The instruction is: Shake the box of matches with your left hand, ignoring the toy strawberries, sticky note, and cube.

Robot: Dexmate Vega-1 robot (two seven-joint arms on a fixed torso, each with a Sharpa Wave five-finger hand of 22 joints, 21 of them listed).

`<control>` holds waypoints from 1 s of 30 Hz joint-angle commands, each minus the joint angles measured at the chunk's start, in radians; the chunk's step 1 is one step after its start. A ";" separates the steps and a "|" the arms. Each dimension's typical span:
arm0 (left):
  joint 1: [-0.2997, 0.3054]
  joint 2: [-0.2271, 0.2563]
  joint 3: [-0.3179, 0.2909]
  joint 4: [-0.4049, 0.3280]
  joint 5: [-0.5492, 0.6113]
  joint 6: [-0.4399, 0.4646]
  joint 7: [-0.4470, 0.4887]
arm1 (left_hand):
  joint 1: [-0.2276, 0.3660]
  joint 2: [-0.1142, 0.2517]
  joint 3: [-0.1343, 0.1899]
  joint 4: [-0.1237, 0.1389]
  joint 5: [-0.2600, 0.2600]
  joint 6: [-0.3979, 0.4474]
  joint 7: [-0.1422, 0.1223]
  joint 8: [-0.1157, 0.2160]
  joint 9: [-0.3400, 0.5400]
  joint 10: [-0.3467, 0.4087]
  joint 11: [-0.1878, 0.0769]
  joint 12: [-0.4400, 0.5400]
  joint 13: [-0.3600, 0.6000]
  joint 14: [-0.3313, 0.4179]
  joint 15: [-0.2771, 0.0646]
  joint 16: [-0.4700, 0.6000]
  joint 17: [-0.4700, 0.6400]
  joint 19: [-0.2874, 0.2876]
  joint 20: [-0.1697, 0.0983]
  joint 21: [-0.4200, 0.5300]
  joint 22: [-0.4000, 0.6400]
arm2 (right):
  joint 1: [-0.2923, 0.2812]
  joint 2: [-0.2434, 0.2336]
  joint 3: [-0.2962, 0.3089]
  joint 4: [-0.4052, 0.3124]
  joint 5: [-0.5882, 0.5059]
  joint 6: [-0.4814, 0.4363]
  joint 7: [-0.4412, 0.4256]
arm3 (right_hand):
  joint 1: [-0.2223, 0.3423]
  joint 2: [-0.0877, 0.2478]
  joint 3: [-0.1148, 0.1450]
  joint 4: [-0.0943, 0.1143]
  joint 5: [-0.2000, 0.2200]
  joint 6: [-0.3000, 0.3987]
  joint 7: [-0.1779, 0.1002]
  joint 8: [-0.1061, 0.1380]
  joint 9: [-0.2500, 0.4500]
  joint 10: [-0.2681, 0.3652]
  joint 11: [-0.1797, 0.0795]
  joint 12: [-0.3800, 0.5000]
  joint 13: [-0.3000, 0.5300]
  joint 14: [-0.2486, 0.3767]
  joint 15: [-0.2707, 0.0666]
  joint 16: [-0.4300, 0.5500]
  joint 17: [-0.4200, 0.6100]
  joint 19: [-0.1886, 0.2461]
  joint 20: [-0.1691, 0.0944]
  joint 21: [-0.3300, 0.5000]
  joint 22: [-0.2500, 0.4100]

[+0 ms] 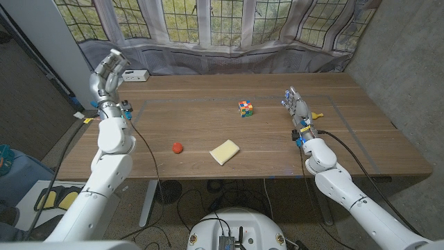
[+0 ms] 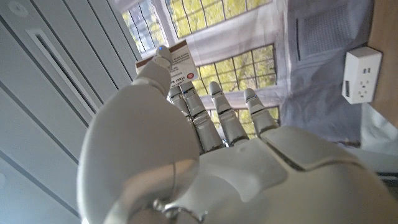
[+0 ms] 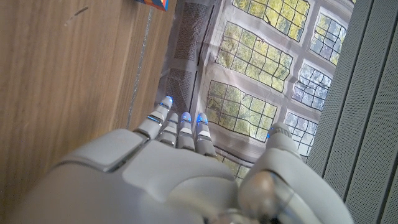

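My left hand [image 1: 107, 73] is raised well above the table's far left corner. In the left wrist view that left hand [image 2: 186, 162] pinches the box of matches [image 2: 180, 61], a small white box with a printed label, between thumb and fingers; most of the box is hidden behind them. My right hand [image 1: 297, 107] is held above the table at the right with its fingers straight and apart, holding nothing. The right wrist view shows the right hand [image 3: 180, 168] with its fingers extended toward the window.
A colourful cube [image 1: 245, 107] sits mid-table toward the back, and its corner [image 3: 152, 3] shows in the right wrist view. A red toy strawberry [image 1: 177, 147] and a yellow sticky note pad [image 1: 224, 151] lie nearer the front. A white socket box [image 1: 135, 76] [image 2: 362, 74] sits at the back left.
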 commanded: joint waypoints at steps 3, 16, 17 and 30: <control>-0.273 0.196 0.333 -0.104 0.737 0.323 -0.033 | 0.014 0.007 -0.005 0.000 0.007 0.043 -0.039 -0.002 0.002 0.022 -0.030 -0.003 0.006 0.003 -0.021 -0.008 0.000 -0.006 0.002 -0.007 0.003 | -0.053 -0.002 0.031 -0.025 0.001 0.044 -0.028 | 0.004 0.003 -0.005 -0.003 -0.003 0.007 0.002 0.000 0.005 0.006 0.001 -0.001 0.004 0.003 0.001 -0.002 0.005 0.004 0.005 0.003 0.004; -0.383 0.262 0.612 -0.181 1.292 0.659 -0.166 | 0.024 0.009 -0.005 -0.003 0.007 0.059 -0.054 0.003 0.003 0.030 -0.032 -0.004 0.008 0.000 -0.030 -0.011 0.000 -0.016 0.001 -0.013 0.002 | -0.041 -0.003 0.036 -0.002 0.021 0.052 0.005 | 0.003 0.003 -0.006 -0.002 -0.003 0.006 0.002 -0.001 0.005 0.006 0.002 -0.001 0.004 0.003 0.001 -0.002 0.005 0.004 0.005 0.003 0.004; -0.389 0.266 0.625 -0.186 1.310 0.668 -0.193 | 0.025 0.009 -0.005 -0.003 0.007 0.058 -0.054 0.002 0.003 0.030 -0.032 -0.004 0.008 -0.001 -0.031 -0.011 0.000 -0.016 0.001 -0.013 0.002 | -0.039 -0.004 0.035 0.002 0.019 0.054 0.010 | 0.003 0.003 -0.006 -0.002 -0.003 0.006 0.002 -0.001 0.005 0.006 0.002 -0.001 0.004 0.003 0.001 -0.002 0.005 0.004 0.005 0.003 0.004; -0.387 0.253 0.640 -0.185 1.308 0.686 -0.238 | 0.027 0.009 -0.008 -0.002 0.006 0.062 -0.052 0.002 0.003 0.034 -0.033 -0.006 0.009 -0.002 -0.035 -0.011 0.000 -0.016 0.000 -0.014 0.002 | -0.028 -0.003 0.035 0.020 0.041 0.047 0.030 | 0.004 0.003 -0.006 -0.002 -0.003 0.005 0.002 -0.001 0.005 0.006 0.003 -0.001 0.004 0.003 0.001 -0.003 0.005 0.004 0.005 0.003 0.004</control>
